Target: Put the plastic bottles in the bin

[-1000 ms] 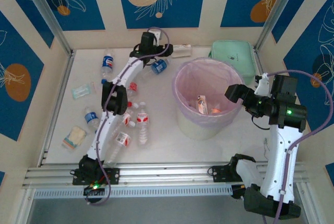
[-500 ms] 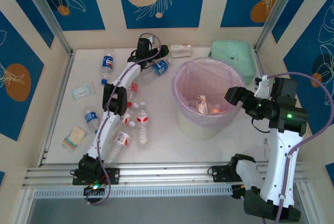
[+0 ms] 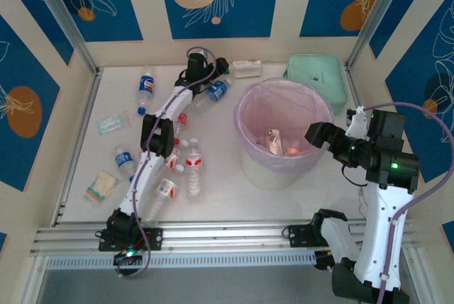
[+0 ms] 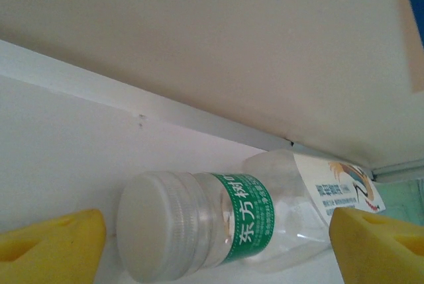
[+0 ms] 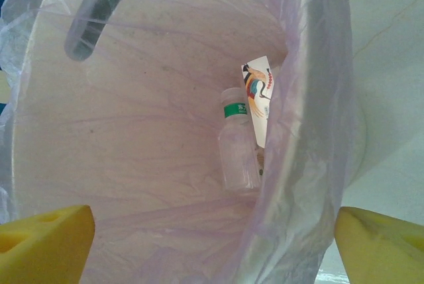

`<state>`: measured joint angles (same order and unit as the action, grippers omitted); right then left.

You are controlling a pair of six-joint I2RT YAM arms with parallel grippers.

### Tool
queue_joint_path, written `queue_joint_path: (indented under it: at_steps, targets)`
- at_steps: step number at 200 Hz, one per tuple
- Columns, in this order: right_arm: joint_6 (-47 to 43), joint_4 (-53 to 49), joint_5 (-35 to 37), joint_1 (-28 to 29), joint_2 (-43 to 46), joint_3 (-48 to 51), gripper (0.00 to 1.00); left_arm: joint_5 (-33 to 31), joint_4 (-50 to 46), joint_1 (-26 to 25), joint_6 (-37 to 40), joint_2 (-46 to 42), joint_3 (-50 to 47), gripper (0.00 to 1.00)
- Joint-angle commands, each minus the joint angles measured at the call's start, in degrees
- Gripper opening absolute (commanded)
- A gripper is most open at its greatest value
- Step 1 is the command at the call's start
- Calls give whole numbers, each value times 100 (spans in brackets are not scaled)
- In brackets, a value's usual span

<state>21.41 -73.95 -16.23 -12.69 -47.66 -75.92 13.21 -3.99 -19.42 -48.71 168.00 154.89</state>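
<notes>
Below the right gripper's spread fingers, the bin holds a clear bottle and a carton. Between the left gripper's parted fingers, a white-capped bottle lies on the table.

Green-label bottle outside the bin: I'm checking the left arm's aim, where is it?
In the left wrist view the green-label bottle lies on its side just ahead of the open left gripper, near the back wall.
</notes>
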Motion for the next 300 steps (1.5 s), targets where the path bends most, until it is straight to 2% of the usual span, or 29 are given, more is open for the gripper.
queue_joint_path:
  at_steps: [1,40,95,147,199,262,300]
  targets:
    - [59,-196,57,47,46,-160,93,-191,-14,-113,-408,243,-7,84]
    - [51,-168,110,58,70,-161,93,-56,7,-147,-736,49,-416,79]
    - [-11,-161,206,56,93,-115,93,-195,76,-169,-1060,143,-422,57]
    - [-45,-181,287,56,103,-116,93,-94,223,-173,-1061,64,-493,40]
    - [-27,-112,256,56,102,-98,93,82,457,-150,-622,-730,-1233,24]
    - [1,-92,180,56,108,-142,93,541,860,-146,-201,-1854,-2329,20]
    - [21,-58,161,57,125,-125,93,719,1268,-132,220,-2835,-3608,20]
